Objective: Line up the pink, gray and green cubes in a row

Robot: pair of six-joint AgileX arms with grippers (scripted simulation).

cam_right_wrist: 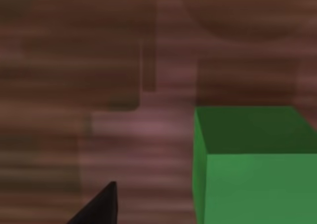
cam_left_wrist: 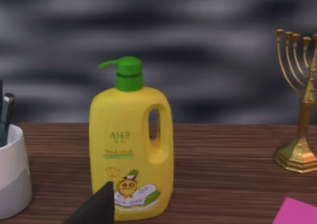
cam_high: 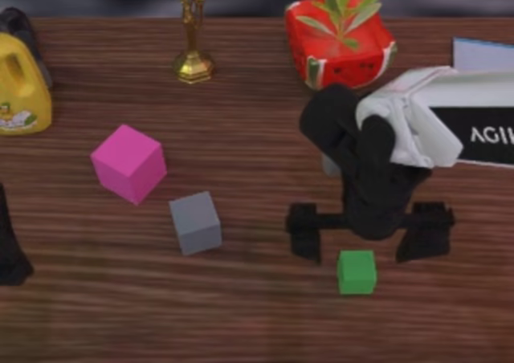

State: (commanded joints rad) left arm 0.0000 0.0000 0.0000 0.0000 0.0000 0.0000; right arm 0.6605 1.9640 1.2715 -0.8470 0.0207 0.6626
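top view: small matte green cube (cam_high: 356, 271) below spread-open right hand (cam_high: 369, 233)

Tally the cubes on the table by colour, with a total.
Pink cube: 1
Gray cube: 1
Green cube: 1
Total: 3

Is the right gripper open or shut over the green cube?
Open. In the top view the right gripper has its fingers spread wide apart above the table, and the green cube sits just beside them, not clamped.
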